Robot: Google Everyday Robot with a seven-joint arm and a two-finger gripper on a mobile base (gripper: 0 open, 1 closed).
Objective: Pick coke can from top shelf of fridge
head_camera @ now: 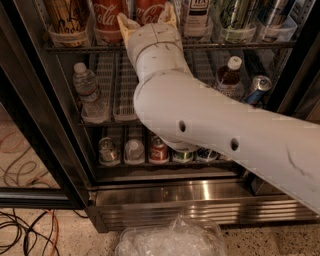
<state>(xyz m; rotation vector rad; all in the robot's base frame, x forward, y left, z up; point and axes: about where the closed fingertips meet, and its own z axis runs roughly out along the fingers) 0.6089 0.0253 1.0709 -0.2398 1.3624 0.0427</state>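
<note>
**Your gripper at the coke can, top shelf of the fridge**

Reading from the left along the top shelf (240, 45): a tan can (67, 20) with black script, a second red can (107, 20), then the coke can (151, 7), upright in the front row. Your gripper (147, 15) is raised right against the coke can from the front. It has not clamped on and only stands about the can, part open. To the right stand more bottles and cans. Below, a water bottle (87, 92) sits at the left of the middle rack. The white arm (210, 125) slants down to the lower right, past a brown bottle (230, 77) and a blue can (257, 87). The fridge (175, 197) shows its steel base panel beneath.
</note>
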